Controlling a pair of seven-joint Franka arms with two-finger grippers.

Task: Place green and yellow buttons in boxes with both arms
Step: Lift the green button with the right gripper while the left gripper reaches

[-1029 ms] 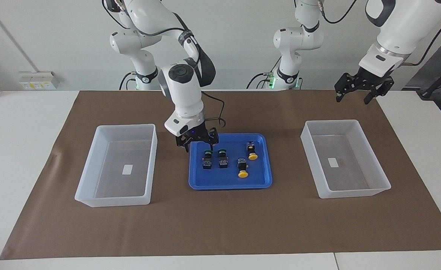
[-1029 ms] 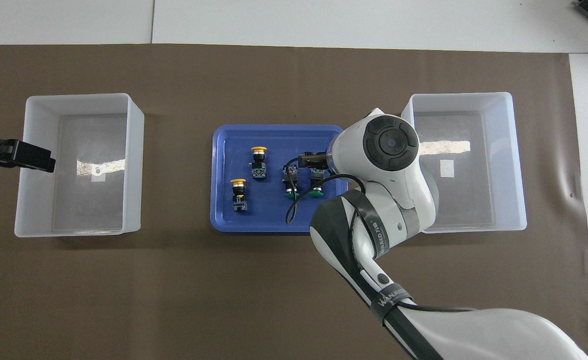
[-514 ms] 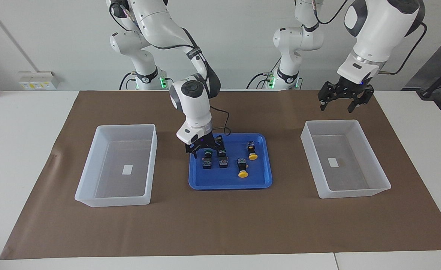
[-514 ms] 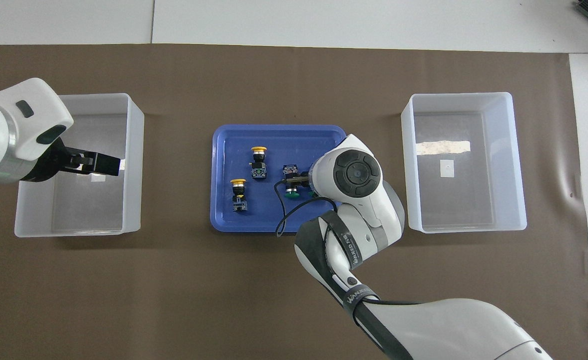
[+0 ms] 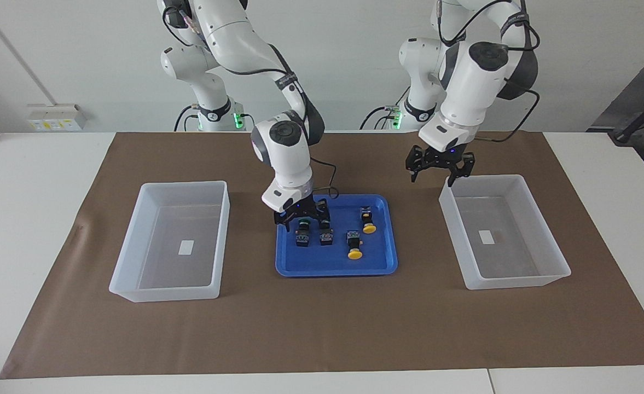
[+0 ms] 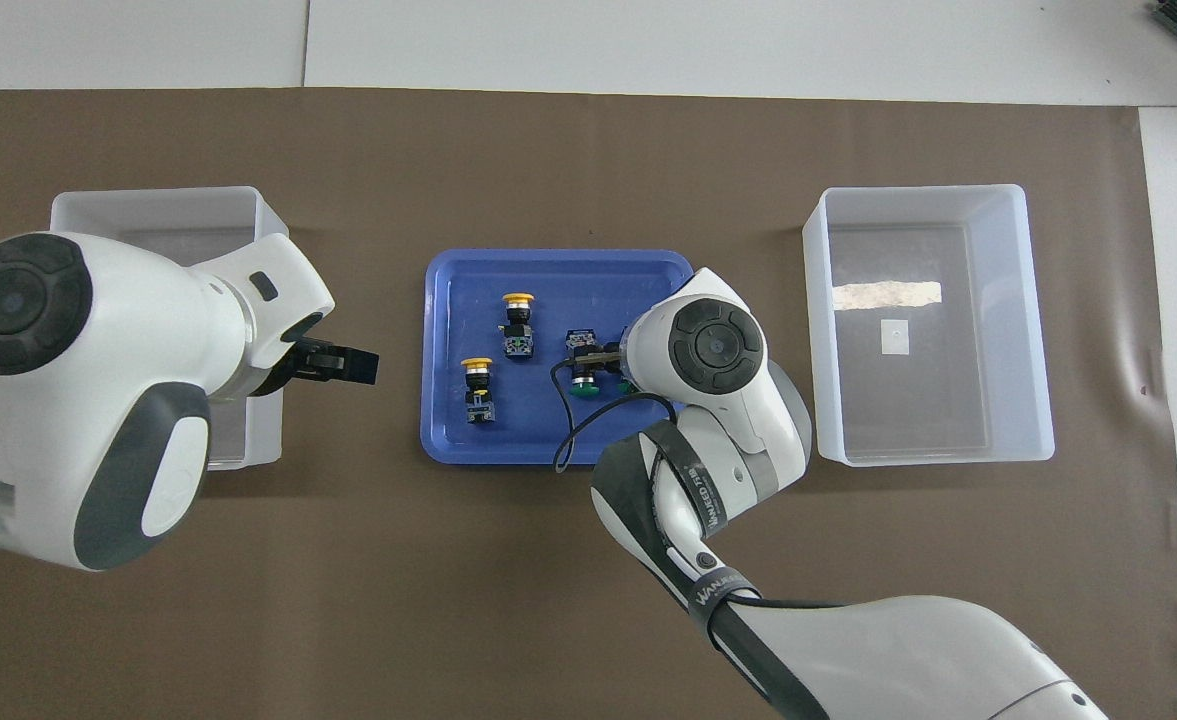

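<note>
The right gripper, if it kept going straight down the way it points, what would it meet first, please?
Most likely the green button nearest the right arm's end of the blue tray; the open right gripper straddles its cap.

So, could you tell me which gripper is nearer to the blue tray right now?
The right one. The right gripper, open, is down in the blue tray around a green button. The left gripper, open, hangs above the mat between the tray and a box.
</note>
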